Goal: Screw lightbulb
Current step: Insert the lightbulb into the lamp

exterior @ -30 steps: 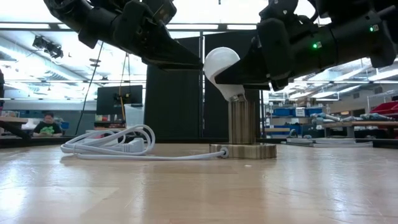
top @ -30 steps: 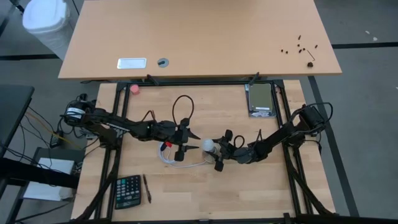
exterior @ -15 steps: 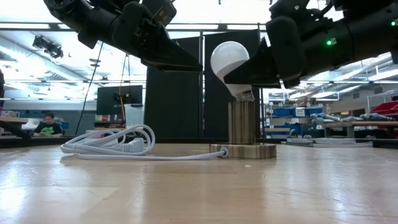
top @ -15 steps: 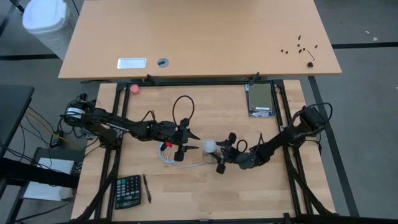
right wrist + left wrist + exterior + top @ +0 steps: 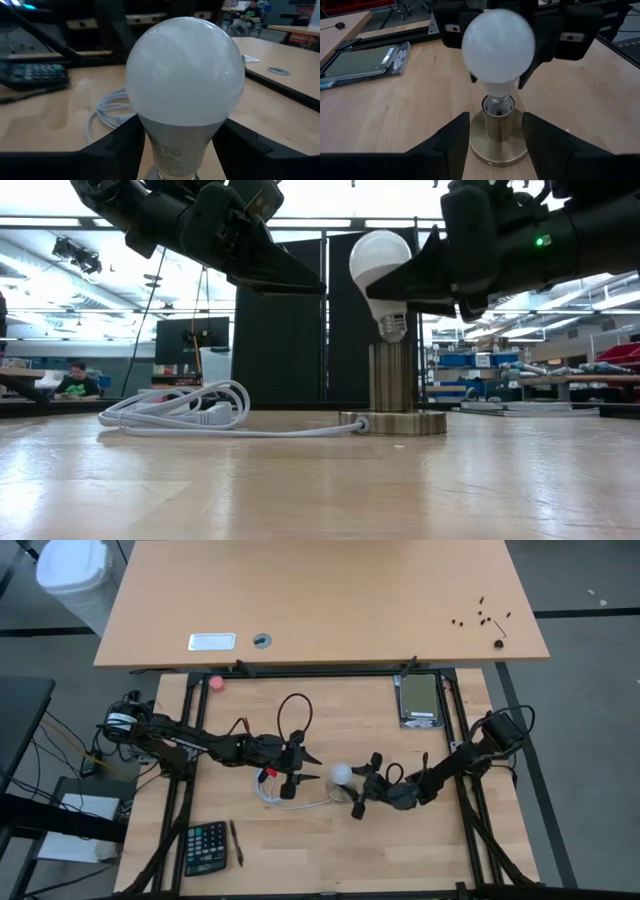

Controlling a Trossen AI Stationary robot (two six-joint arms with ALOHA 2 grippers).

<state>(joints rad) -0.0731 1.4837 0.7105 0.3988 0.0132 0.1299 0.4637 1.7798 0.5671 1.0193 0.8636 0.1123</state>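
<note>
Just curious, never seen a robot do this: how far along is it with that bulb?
Picked up and lined up: the right gripper holds the lightbulb upright, its screw base just above the brass socket. The left gripper waits open level with the bulb. Lowering and twisting it in remain.

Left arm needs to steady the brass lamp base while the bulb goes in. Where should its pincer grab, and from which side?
Grip the upright socket column just above the round foot, coming in level from the left pincer side, opposite the right pincer. The lightbulb is upright over the socket mouth, so a low grip looks clear of it.
</note>
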